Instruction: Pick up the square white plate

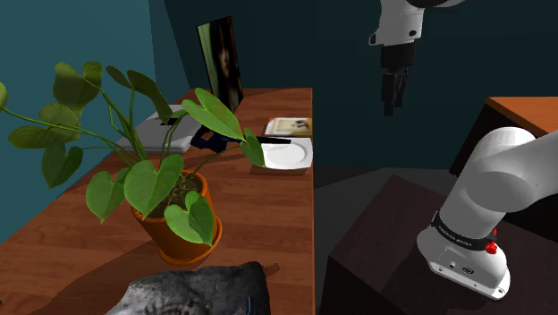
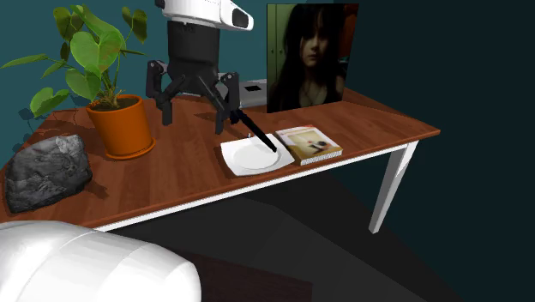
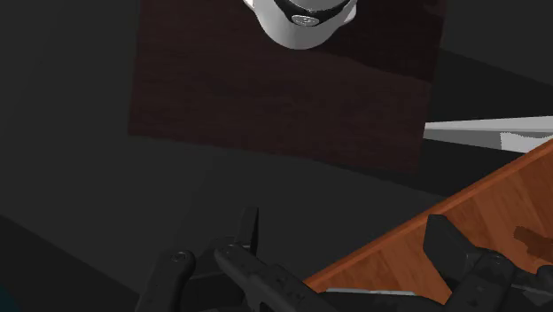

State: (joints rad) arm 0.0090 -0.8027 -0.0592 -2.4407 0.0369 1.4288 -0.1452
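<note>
**Figure.** We are viewing the square white plate (image 1: 288,157) (image 2: 253,157) as it is lying flat on the wooden table (image 1: 277,215) (image 2: 180,172). It is sitting near the table edge that is facing the stand (image 1: 367,251). A book (image 1: 289,126) (image 2: 307,143) is lying just beside the plate, and a thin black object (image 2: 260,135) is resting with one end on it.

The black gripper (image 1: 391,106) (image 2: 192,123) is hanging well above the plate's level. In the shoulder view we are finding it to the right of the table edge, over the dark floor between table and stand. In the wrist view the gripper (image 3: 346,229) is showing its two fingers (image 3: 251,226) standing apart with nothing between them, so we are reading the jaws as spread and empty. One finger is overlapping the table's edge (image 3: 505,204), and the stand's dark top (image 3: 284,97) is lying beyond.

Farther along the table, an orange-potted plant (image 1: 179,228) (image 2: 122,129) and a grey rock (image 1: 197,291) (image 2: 47,172) are standing. A framed portrait (image 1: 224,63) (image 2: 310,56) is leaning at the back.
</note>
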